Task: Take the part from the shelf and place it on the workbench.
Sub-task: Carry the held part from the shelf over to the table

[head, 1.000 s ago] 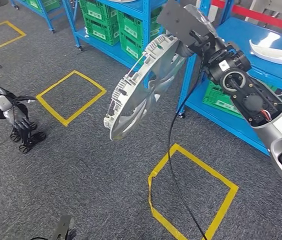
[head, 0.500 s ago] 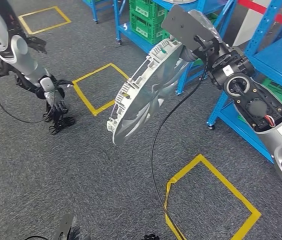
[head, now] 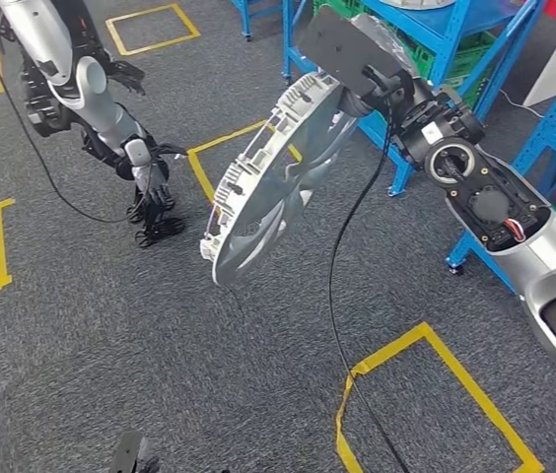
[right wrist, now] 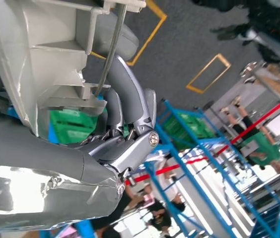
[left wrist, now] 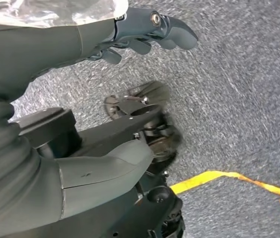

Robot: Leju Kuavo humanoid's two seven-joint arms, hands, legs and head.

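Note:
The part (head: pixel 275 187) is a large grey curved plastic shell with ribbed clips along its rim, held tilted in the air over the carpet at the middle of the head view. My right hand (head: pixel 382 91) grips its upper end, partly hidden under a black plate on the wrist. In the right wrist view the grey fingers (right wrist: pixel 129 116) curl round the part's ribbed edge (right wrist: pixel 37 59). My left hand (head: pixel 152 192) hangs low at the left, well apart from the part, holding nothing, its thumb (left wrist: pixel 157 27) and fingers spread above the floor.
Blue shelves (head: pixel 450 34) with green crates stand at the upper right. Yellow tape squares (head: pixel 439 355) mark the grey carpet. A black cable (head: pixel 334 296) hangs from my right arm. People stand far off behind a red barrier (right wrist: pixel 221 148) in the right wrist view.
The whole picture has shifted, so the camera has turned: shelves and tape squares slid across. Another robot at the left shows further in. The right hand keeps its hold on the part.

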